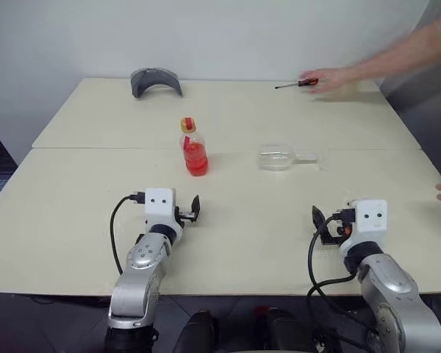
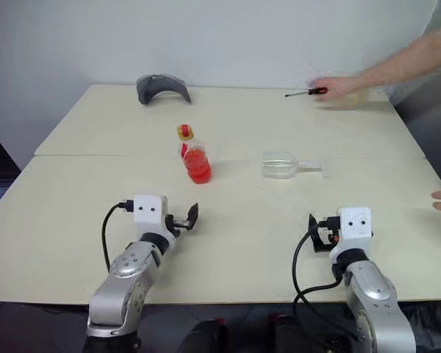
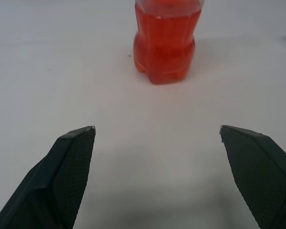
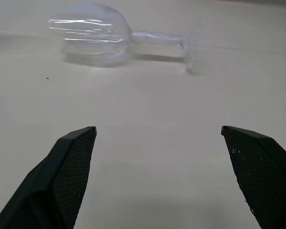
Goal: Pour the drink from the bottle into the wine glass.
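On the table (image 1: pixel 73 220), upright yellow-capped bottle (image 1: pixel 194 150) of red drink (image 1: pixel 196 159), toppled wine glass (image 1: pixel 279 157), both grippers agape.

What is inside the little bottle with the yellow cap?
The bottle stands upright on the table with bright red drink filling roughly its lower half. Above that it looks empty. The red label hides a strip near the neck, and the cap is still on.
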Available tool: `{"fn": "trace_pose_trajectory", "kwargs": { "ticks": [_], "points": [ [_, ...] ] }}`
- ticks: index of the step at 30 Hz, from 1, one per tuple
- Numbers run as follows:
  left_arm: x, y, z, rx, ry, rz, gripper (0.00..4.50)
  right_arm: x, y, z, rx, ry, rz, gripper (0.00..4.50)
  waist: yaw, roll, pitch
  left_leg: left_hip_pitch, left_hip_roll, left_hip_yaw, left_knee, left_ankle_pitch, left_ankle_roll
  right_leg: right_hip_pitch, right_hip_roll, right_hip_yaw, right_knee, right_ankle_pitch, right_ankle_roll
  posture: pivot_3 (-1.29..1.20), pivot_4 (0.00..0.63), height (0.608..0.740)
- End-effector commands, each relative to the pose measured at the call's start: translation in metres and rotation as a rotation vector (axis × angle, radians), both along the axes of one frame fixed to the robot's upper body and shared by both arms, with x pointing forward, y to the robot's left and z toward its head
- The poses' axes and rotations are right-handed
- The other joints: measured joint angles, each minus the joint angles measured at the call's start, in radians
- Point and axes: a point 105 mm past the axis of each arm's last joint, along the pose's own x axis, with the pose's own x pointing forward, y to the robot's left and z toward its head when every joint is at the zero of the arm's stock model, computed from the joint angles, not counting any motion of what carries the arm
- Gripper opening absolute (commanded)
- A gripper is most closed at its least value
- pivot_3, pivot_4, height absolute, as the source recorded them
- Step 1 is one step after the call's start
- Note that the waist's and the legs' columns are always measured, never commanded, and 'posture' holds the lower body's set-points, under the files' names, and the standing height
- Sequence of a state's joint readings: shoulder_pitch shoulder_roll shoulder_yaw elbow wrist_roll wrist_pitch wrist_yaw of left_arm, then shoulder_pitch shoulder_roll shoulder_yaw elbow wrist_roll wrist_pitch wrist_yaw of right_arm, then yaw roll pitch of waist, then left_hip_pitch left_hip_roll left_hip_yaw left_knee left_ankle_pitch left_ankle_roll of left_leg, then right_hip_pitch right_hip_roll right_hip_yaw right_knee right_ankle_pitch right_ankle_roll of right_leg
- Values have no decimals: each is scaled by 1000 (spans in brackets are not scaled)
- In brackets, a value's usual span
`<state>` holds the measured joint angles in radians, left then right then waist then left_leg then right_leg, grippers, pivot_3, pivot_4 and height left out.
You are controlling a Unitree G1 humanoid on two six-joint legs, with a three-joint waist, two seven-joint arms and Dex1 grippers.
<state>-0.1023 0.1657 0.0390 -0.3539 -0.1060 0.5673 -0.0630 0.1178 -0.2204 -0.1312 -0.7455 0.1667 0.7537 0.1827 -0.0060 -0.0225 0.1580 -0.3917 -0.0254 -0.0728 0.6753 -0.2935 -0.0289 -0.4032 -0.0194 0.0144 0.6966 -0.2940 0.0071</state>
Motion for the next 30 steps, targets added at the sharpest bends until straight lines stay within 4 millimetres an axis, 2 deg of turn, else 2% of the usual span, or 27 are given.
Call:
{"fn": "trace_pose_trajectory", "kwargs": {
  "ticks": [1, 9, 12, 19, 30],
  "points": [
    [16, 3, 24, 36, -111, -24, 4481, -2, 18, 35, 11, -107, 205, 4500, 0, 0, 0, 0, 0, 0, 0, 0, 0, 0, 0, 0, 0, 0, 0, 0, 150, 740],
    [44, 9, 40, 47, -186, -6, 4481, -4, 48, 54, 4, -119, 556, 4500, 1, 0, 0, 0, 0, 0, 0, 0, 0, 0, 0, 0, 0, 0, 0, 0, 150, 740],
    [50, 8, 42, 46, -204, -2, 4481, -2, 54, 57, 3, -119, 626, 4500, 1, -1, 0, 0, 0, -1, 0, 0, 0, 0, 0, -1, 0, 0, 0, 0, 150, 740],
    [60, -1, 40, -1, -209, -35, 4481, 14, 55, 67, -7, -141, 658, 4500, 3, -1, 0, -1, 0, 0, 1, 0, 0, 0, 0, -1, 0, 0, 0, 0, 150, 740],
    [81, -12, 34, -39, -204, -83, 4481, 16, 57, 70, -20, -145, 670, 4500, 4, -1, 0, -1, 0, -1, 1, 0, 0, 0, 0, -1, 0, 0, 0, 0, 150, 740]
  ]
}}
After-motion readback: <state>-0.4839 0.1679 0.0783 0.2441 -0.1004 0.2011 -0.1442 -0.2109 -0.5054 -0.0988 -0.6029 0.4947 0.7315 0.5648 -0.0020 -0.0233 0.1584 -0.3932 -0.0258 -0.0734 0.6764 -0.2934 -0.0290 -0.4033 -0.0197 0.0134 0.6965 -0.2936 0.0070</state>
